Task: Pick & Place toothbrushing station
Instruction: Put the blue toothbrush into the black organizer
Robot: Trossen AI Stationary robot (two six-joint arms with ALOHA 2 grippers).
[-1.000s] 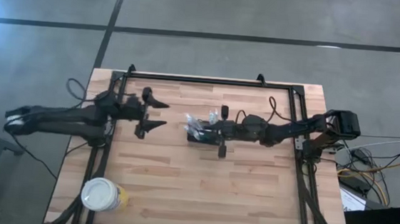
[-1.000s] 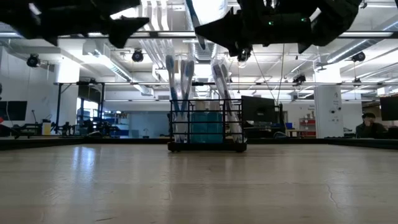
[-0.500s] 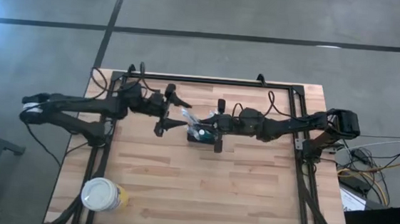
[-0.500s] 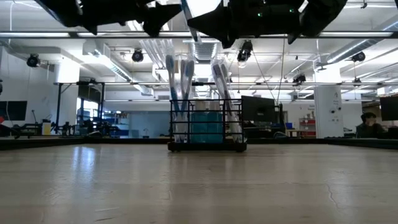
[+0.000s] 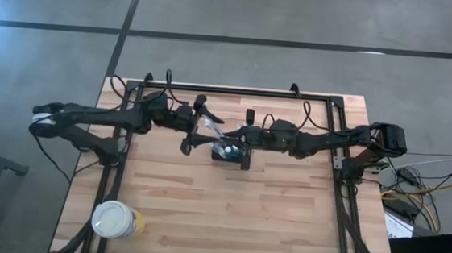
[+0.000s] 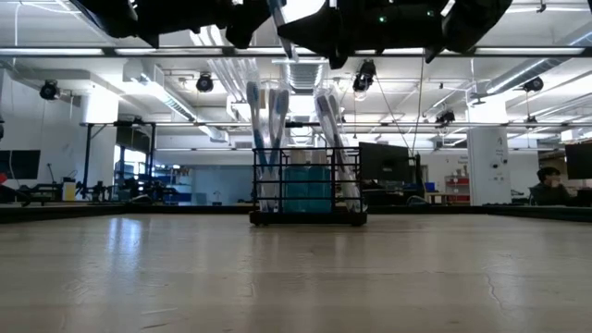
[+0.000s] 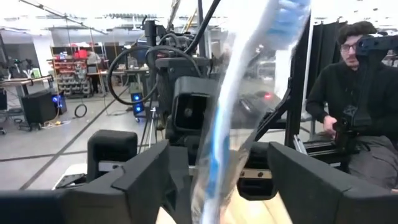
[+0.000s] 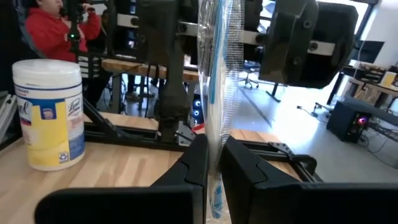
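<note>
Right gripper (image 8: 211, 165) is pinched shut on a wrapped toothbrush (image 8: 217, 74) above the basket (image 6: 308, 185). Left gripper (image 7: 217, 168) sits wide open around it, holding nothing. Looks like a few brushes are already in, this one isn't yet.

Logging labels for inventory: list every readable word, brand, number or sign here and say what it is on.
"Lysol", partly cut off, in script on the round white-lidded yellow-labelled wipes tub.
Small print and the blue square on that label: too blurred to read.
Nothing else readable.

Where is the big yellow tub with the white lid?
In the high view, the yellow tub stands by itself near the table's front left corner, far from the black basket at the middle and from both arms.
</note>
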